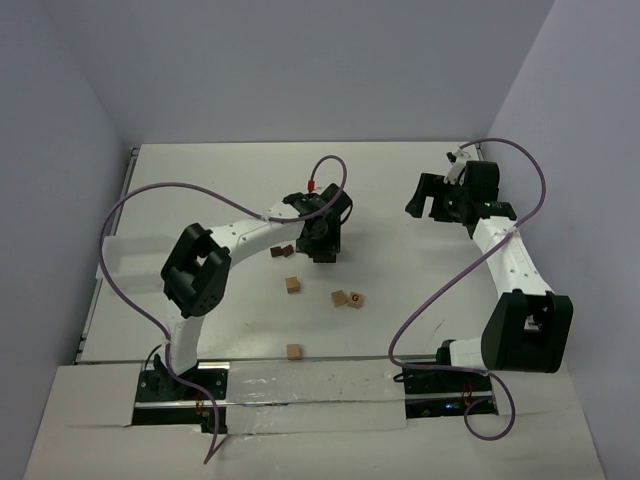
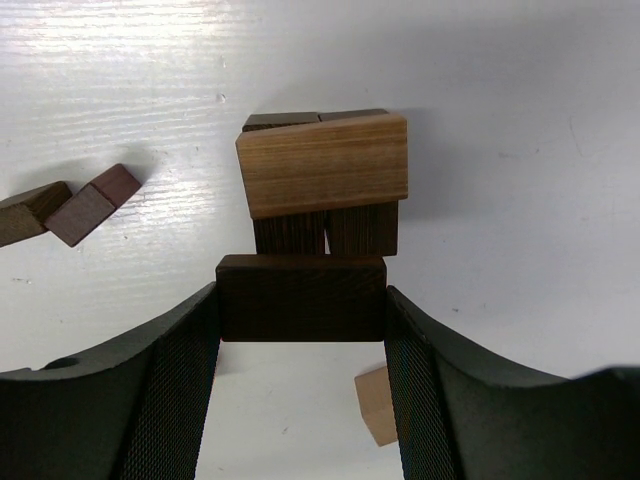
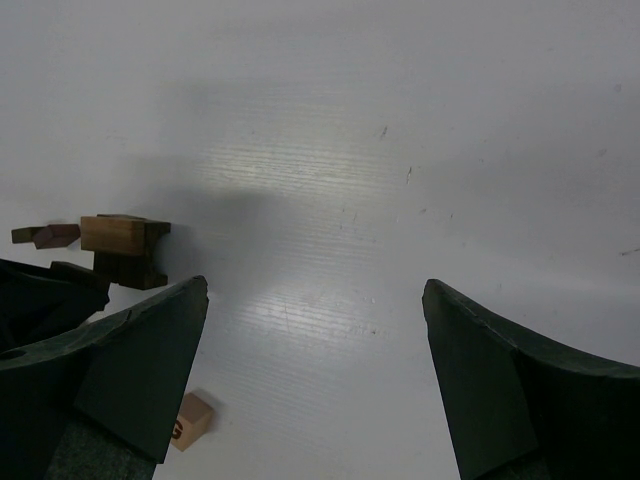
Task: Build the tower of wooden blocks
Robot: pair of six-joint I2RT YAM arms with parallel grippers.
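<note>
Spanning the middle of the top view, the white table (image 1: 220,180) is carrying every piece. The left arm (image 1: 240,232) is reaching out to the middle of the table, while the right arm (image 1: 510,260) is bending toward the far right corner.

The left gripper (image 1: 325,246) is pointing down at the table's middle and clamping a dark brown block (image 2: 300,297) by its two ends, long side level. The right gripper (image 3: 315,290) is hanging over bare table with its jaws standing wide and nothing between them.

The wood block tower (image 2: 325,170) is standing at the middle of the table, just beyond the held block. It is showing dark upright pieces with a light tan block lying slightly askew across their tops. Whether the held block is touching it, I cannot tell.

Two small dark blocks (image 2: 70,205) are lying side by side just left of the tower. Three tan blocks, two of them a touching pair (image 1: 347,298) with a printed mark showing on only one, are sitting nearer the arms. One more tan block (image 1: 293,351) is resting by the near edge.
</note>
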